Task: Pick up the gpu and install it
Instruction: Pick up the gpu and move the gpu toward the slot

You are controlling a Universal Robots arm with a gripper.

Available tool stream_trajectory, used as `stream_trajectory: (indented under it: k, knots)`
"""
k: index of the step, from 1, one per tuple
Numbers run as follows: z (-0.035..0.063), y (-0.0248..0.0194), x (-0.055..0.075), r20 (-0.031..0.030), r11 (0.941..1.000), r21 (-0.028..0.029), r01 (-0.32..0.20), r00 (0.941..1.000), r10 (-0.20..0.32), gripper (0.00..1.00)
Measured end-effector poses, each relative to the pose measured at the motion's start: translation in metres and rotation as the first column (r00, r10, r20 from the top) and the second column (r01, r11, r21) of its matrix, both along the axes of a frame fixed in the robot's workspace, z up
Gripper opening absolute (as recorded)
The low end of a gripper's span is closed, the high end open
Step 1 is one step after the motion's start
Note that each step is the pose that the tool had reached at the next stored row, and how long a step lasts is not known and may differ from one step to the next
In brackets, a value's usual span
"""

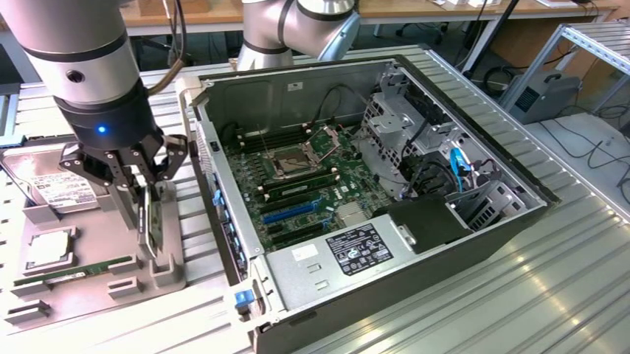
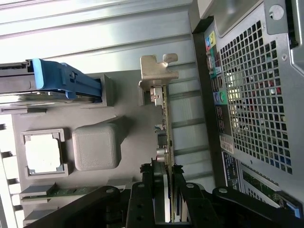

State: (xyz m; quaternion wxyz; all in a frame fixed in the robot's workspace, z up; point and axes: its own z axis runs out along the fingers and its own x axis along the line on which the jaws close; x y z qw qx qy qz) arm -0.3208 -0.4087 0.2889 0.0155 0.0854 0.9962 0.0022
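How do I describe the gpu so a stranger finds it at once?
On the exterior view's left of the open computer case lies a grey tray. The gpu stands on edge in it: thin, with a silvery end bracket, which the green memory stick lacks.

gpu (image 2: 166, 124): end hidden inside gripper (image 2: 167, 173) | hard drive (image 1: 35, 189): cut off at exterior view's left edge

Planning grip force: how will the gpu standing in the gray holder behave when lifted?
Probably stiff: the gpu is a thin flat board. Likely light, though its metal bracket may weight one end. Standing on edge in the holder, it could tip if nudged.
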Motion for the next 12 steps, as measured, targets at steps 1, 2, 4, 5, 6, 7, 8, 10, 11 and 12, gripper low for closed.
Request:
stream_trajectory:
  k: [1, 2, 4, 5, 6, 7, 8, 10, 11, 12]
  knots:
    - [0.0007, 0.0001, 0.0, 0.0, 1.0, -0.0005, 0.0, 1.0, 0.0, 0.28]
    - [0.0013, 0.0001, 0.0, 0.0, 1.0, -0.001, 0.0, 1.0, 0.0, 0.28]
    - [0.0029, 0.0003, 0.0, 0.0, 1.0, -0.0021, 0.0, 1.0, 0.0, 0.28]
    - [0.0035, 0.0004, 0.0, 0.0, 1.0, -0.0025, 0.0, 1.0, 0.0, 0.28]
    - [0.0041, 0.0004, 0.0, 0.0, 1.0, -0.003, 0.0, 1.0, 0.0, 0.28]
    - [0.0048, 0.0005, 0.0, -0.0001, 1.0, -0.0035, 0.0, 1.0, 0.0, 0.28]
    - [0.0054, 0.0006, 0.0, 0.0, 1.0, -0.0038, 0.0, 1.0, 0.0, 0.28]
    - [0.008, 0.0009, 0.0, 0.0, 1.0, -0.0058, 0.0, 1.0, 0.0, 0.28]
    - [0.009, 0.001, 0.0, 0.0, 1.0, -0.0065, 0.0, 1.0, 0.0, 0.28]
    - [0.0097, 0.0011, 0.0, 0.0, 1.0, -0.007, 0.0, 1.0, 0.0, 0.28]
